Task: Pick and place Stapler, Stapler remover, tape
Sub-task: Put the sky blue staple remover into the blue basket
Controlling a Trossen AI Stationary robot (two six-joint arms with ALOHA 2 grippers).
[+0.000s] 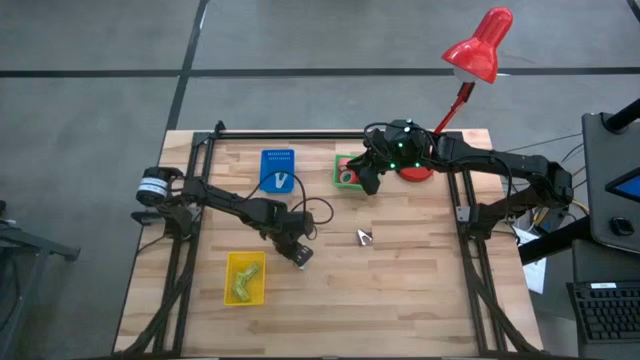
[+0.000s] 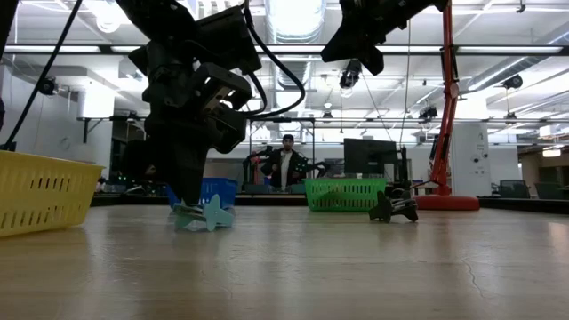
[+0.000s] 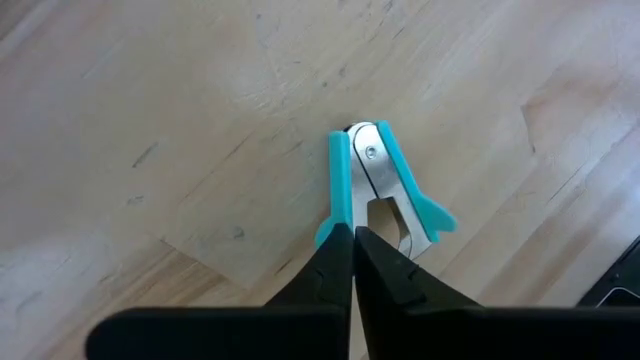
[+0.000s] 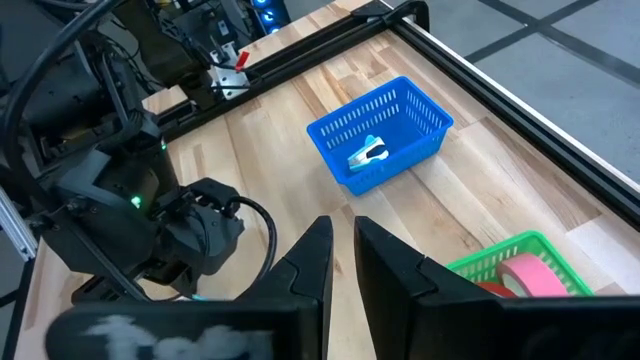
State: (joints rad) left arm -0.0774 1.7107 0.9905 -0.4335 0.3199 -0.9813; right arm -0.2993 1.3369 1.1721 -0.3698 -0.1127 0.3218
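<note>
A teal stapler remover (image 3: 380, 180) with metal jaws lies on the wood table, and the low view shows it as a teal shape (image 2: 206, 213). My left gripper (image 3: 354, 236) is shut, its tips at the remover's flared end, near the table's middle (image 1: 300, 255). My right gripper (image 4: 343, 245) hovers over the green bin (image 1: 347, 172), open by a narrow gap and holding nothing. Red tape rolls (image 4: 525, 275) lie in the green bin. Another teal remover (image 4: 368, 153) lies in the blue bin (image 4: 385, 130). My left gripper meets the teal remover at the flared end of one handle (image 3: 328, 232), coming from above at a slant. The fingers are shut together, and I cannot tell whether any part is pinched between them. The remover rests on the table.
A yellow bin (image 1: 245, 278) with a yellow-green item sits near the table's near-left corner. A small dark object (image 2: 394, 209) lies on the table's middle (image 1: 364, 238). A red desk lamp (image 1: 480, 45) stands by the far right, its base (image 1: 415, 172) beside the green bin.
</note>
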